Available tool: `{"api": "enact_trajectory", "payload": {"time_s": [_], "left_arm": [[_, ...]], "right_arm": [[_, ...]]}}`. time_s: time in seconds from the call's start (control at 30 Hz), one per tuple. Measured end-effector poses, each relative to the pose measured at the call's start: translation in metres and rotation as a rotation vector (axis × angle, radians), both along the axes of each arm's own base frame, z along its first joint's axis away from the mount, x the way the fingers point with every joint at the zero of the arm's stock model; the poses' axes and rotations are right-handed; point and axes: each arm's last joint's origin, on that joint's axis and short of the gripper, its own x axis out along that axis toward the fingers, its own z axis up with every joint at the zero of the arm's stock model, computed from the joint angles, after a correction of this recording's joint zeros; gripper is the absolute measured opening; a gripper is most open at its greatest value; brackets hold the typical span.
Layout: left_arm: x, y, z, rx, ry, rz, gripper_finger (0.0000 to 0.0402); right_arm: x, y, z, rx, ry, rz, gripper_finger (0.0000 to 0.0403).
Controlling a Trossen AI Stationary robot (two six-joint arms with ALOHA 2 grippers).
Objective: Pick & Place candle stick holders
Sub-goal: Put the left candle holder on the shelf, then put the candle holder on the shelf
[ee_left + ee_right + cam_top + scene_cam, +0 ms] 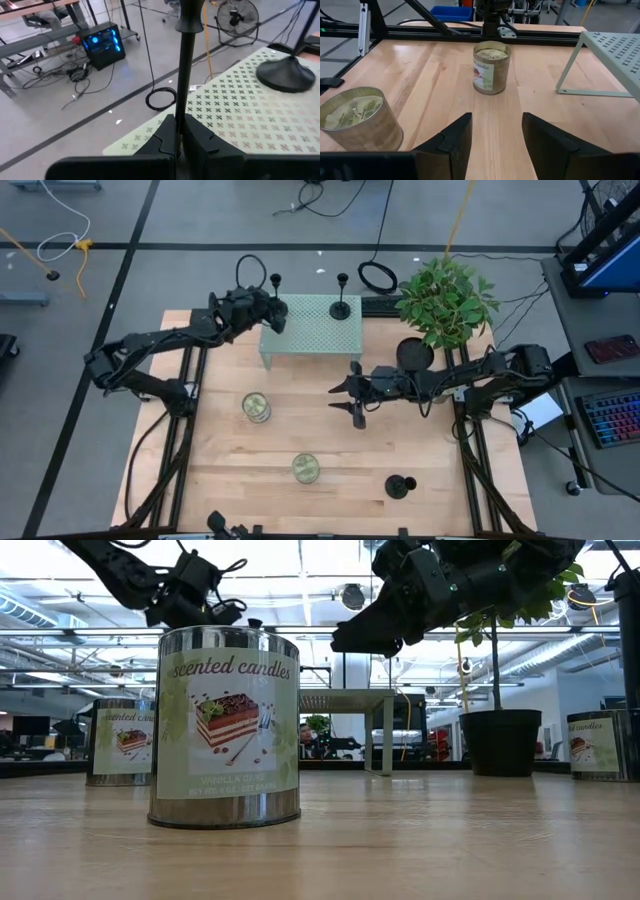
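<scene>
The step in hand looks like the placing of 1 candle stick holder onto the perforated shelf [310,328]. The left tool [270,313] sits at the shelf's left edge, its fingers [200,137] clamped on the thin stem of the held holder [187,75], which rises straight up out of the grip. Its base is hidden below the tool, so whether it already rests on the shelf cannot be told.

Ahead of the left tool, farther along the shelf, a second holder [341,305] stands upright on its round base. A third holder [400,485] stands on the wooden surface [210,480] near the front, well apart from both tools and closer to the right one.

The right tool [352,398] hovers above the middle of the surface, its fingers [452,142] spread apart with nothing between them. Ahead of it stand 2 candle tins [491,67], which are not part of the job.

The next move probably calls for the left tool to lower until the base sits flat on the shelf, then let go without tipping the stem. The right tool would then need to turn toward the third holder.

Each holder is matte black, with a flat round base, a slim upright stem and a tiny cup on top. A potted plant [445,300] stands beyond the right tool, beside the shelf.
</scene>
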Motion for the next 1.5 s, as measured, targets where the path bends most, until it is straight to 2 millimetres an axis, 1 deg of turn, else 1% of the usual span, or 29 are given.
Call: {"api": "enact_trajectory", "payload": {"time_s": [0.17,0.33,0.57,0.7,0.8,0.9,1.03,1.17,1.27,1.33,1.5], "left_arm": [[0.007,0.005,-0.007,0.005,-0.023,-0.017,0.0017],[0.006,0.01,-0.009,0.011,-0.018,0.0,0.0019],[0.005,0.011,-0.012,-0.002,0.0,0.007,0.0068],[0.004,0.011,-0.014,-0.02,0.017,0.01,0.0094],[0.003,0.01,-0.014,-0.037,0.017,0.012,0.0112],[0.002,0.006,-0.011,-0.035,0.024,0.004,0.0129],[-0.002,0.0,-0.002,-0.014,0.034,0.018,0.0145],[-0.008,-0.013,0.009,-0.029,0.022,-0.019,0.0153],[-0.011,-0.026,0.019,-0.031,0.005,-0.072,0.0153],[-0.014,-0.034,0.023,-0.039,0.011,-0.094,0.0152],[-0.017,-0.05,0.034,-0.046,-0.023,-0.139,0.0152]], "right_arm": [[0.0,0.0,0.0,0.0,0.0,0.0,0.0165],[0.0,0.0,0.0,0.0,0.0,0.0,0.0165],[0.0,0.0,0.0,0.001,0.001,-0.001,0.0165],[0.0,0.0,0.0,-0.045,0.001,0.017,0.0165],[-0.003,0.001,-0.002,-0.047,0.038,0.056,0.0176],[-0.006,0.003,-0.004,-0.016,0.082,0.158,0.0197],[-0.013,0.005,0.002,-0.008,0.101,0.212,0.0225],[-0.028,0.007,0.007,0.007,0.181,0.282,0.0239],[-0.042,0.013,0.01,0.066,0.222,0.395,0.0237],[-0.053,0.021,0.007,0.099,0.236,0.494,0.0232],[-0.087,0.042,-0.009,0.261,0.276,0.811,0.0228]]}}
